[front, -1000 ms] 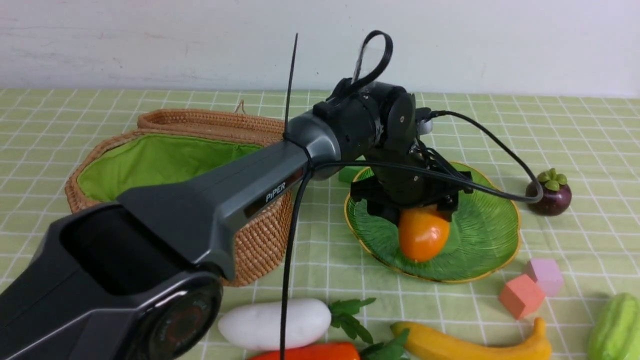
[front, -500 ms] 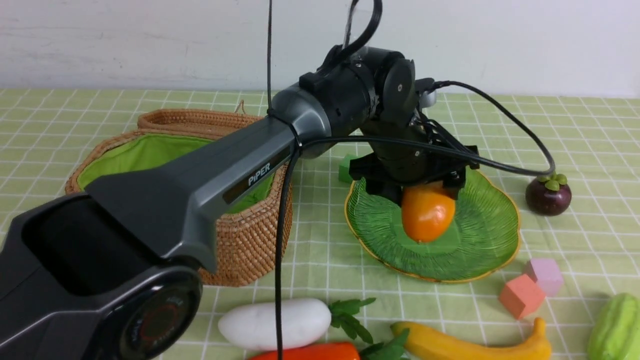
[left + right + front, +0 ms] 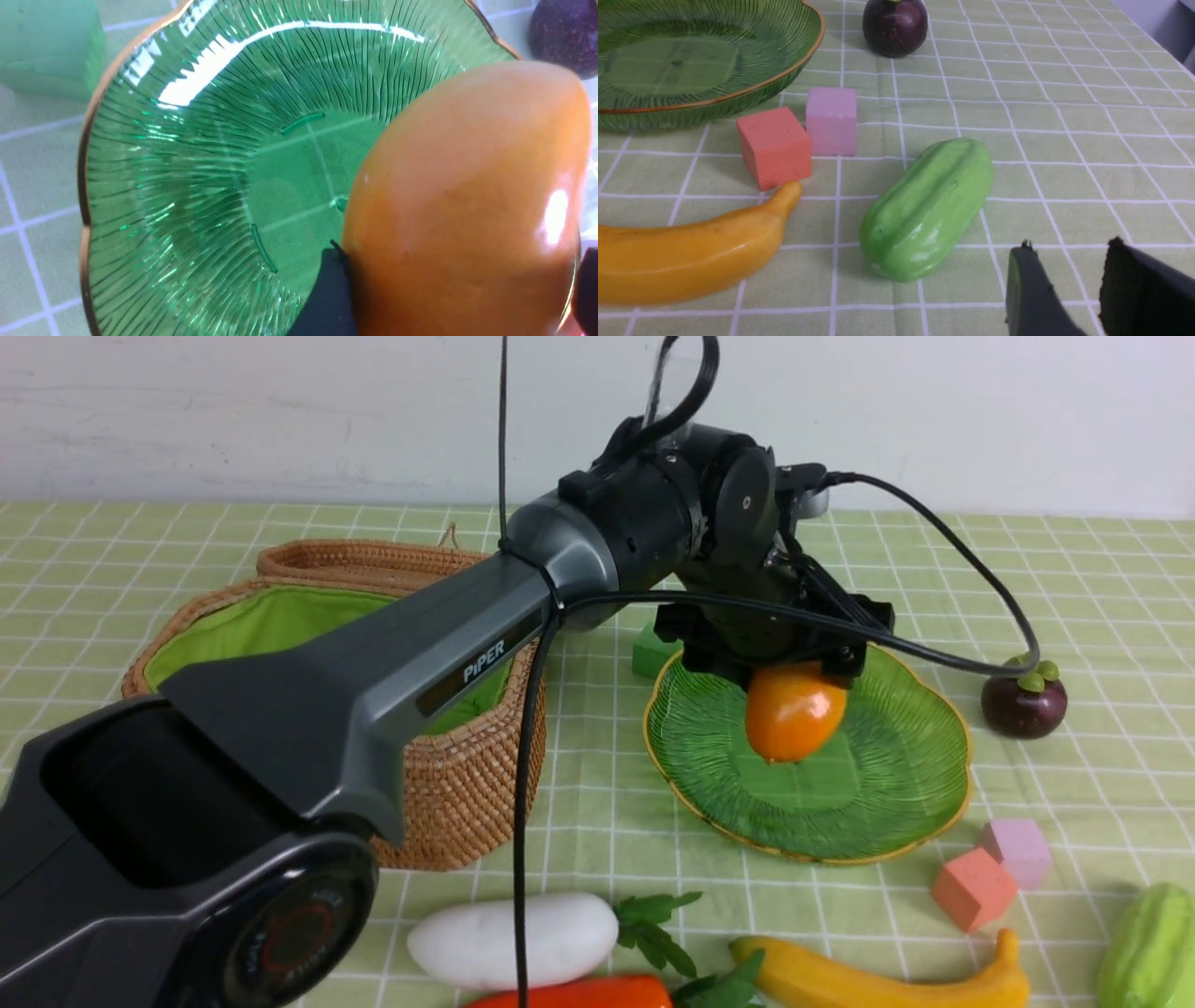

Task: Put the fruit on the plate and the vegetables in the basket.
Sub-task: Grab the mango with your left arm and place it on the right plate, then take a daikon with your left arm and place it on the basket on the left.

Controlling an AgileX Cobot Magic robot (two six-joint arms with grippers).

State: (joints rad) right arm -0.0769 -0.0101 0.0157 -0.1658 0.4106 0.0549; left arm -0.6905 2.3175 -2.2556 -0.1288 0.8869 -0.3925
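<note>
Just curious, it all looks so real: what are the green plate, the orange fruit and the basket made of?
Plate: seemingly green glass, glossy and ribbed; the grid of the tablecloth shows through it. Mango: probably smooth plastic, judging by its sharp highlights. Basket: woven wicker, matte, lined with green cloth.

Plate (image 3: 896, 784) floor lies bare beneath the held mango (image 3: 794, 714); cubes (image 3: 971, 889), banana (image 3: 878, 975) crowd the table's (image 3: 1074, 569) near right corner.

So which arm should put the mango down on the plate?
Left. The left gripper grips the mango right above the plate, so it probably only needs to lower it and let go. The right gripper is open and empty, down by the green gourd.
</note>
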